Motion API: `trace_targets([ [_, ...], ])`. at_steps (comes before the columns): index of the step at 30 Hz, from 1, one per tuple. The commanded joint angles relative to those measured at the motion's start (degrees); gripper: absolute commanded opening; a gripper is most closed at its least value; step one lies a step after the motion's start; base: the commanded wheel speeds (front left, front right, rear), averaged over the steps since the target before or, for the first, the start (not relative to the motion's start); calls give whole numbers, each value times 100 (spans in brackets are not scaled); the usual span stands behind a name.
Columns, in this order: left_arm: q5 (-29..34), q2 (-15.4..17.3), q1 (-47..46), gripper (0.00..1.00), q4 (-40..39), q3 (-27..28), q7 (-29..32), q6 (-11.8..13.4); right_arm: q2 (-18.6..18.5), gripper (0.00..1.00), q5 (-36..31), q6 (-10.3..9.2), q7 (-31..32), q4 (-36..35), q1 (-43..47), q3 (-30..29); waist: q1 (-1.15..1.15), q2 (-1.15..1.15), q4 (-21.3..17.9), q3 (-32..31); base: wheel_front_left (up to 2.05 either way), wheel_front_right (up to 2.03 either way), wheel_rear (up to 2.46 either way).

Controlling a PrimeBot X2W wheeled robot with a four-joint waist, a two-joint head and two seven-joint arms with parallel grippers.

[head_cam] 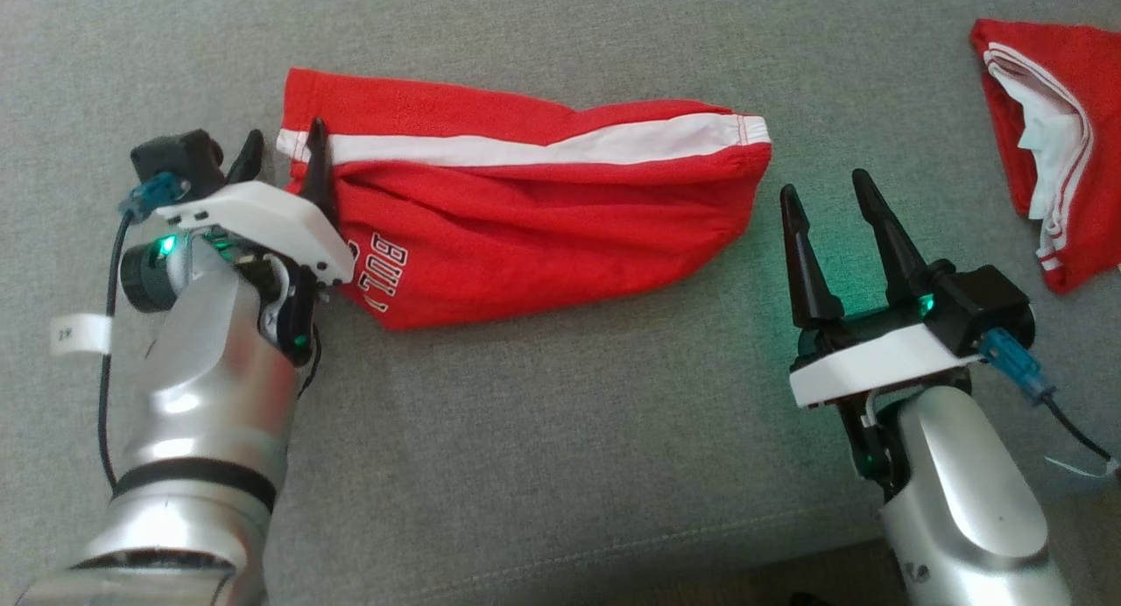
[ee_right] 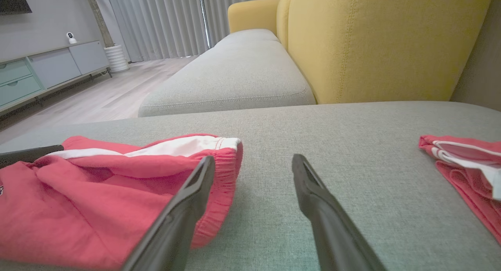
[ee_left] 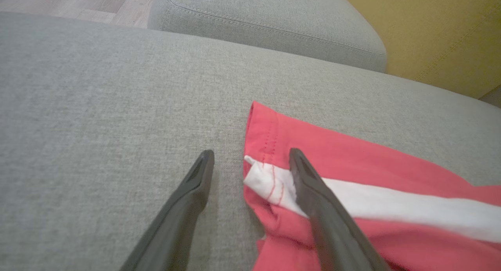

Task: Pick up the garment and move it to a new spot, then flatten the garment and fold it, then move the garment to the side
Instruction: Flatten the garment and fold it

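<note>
A red garment [head_cam: 525, 212], apparently a pair of shorts with a white side stripe [head_cam: 543, 146] and white lettering, lies lengthwise across the middle of a grey cushion [head_cam: 560, 431], doubled over on itself but rumpled along its lower edge. At its stitched hem end [ee_left: 258, 145], the left end effector [head_cam: 285, 133] stands wide, one finger over the stripe and the other over bare cushion, so that the edge of the cloth sits between them. That looks like the set-up for a pinch on the hem. At the opposite, gathered end [ee_right: 227, 177], the right end effector [head_cam: 825, 184] is also spread wide and holds nothing; it sits just off the fabric, with its fingers pointing past the edge. With one arm at each end, the robot seems placed to take both ends at once, either to pull the creases flat or to carry the piece aside. A second red garment [head_cam: 1060, 133] lies well apart at the far right, and a yellow sofa back [ee_right: 372, 40] rises behind.
</note>
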Motion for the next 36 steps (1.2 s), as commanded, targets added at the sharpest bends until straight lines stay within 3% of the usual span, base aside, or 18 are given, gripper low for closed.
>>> trace_targets([
  [1,-29,141,-256,99,-111,84,-39,-33,8,100,29,21,-62,-141,-156,132,0,0,-8,2,0,0,0],
  [2,-25,143,-280,76,-66,63,-40,-40,8,100,34,21,-62,-134,-162,138,0,0,-16,3,0,0,0],
  [3,-21,147,-303,19,-21,43,-41,-47,8,100,38,21,-62,-128,-164,141,0,0,-23,4,0,0,0],
  [4,-25,150,-323,0,17,33,-42,-53,8,100,42,21,-62,-125,-164,138,0,0,-29,5,0,0,0],
  [12,3,192,-380,0,7,-40,-76,-36,8,100,53,21,-62,-67,-120,-12,0,0,41,-108,0,0,0],
  [16,12,173,-207,0,-579,36,-83,71,8,100,67,21,-62,6,-74,-123,0,0,170,-338,0,0,0],
  [26,-48,73,1087,0,-1862,129,-85,248,8,100,137,21,-62,235,250,-122,0,0,445,-1164,0,0,0],
  [36,-292,47,2462,0,-2659,56,-86,538,8,100,247,21,-62,319,383,78,0,0,502,-1280,0,0,0],
])
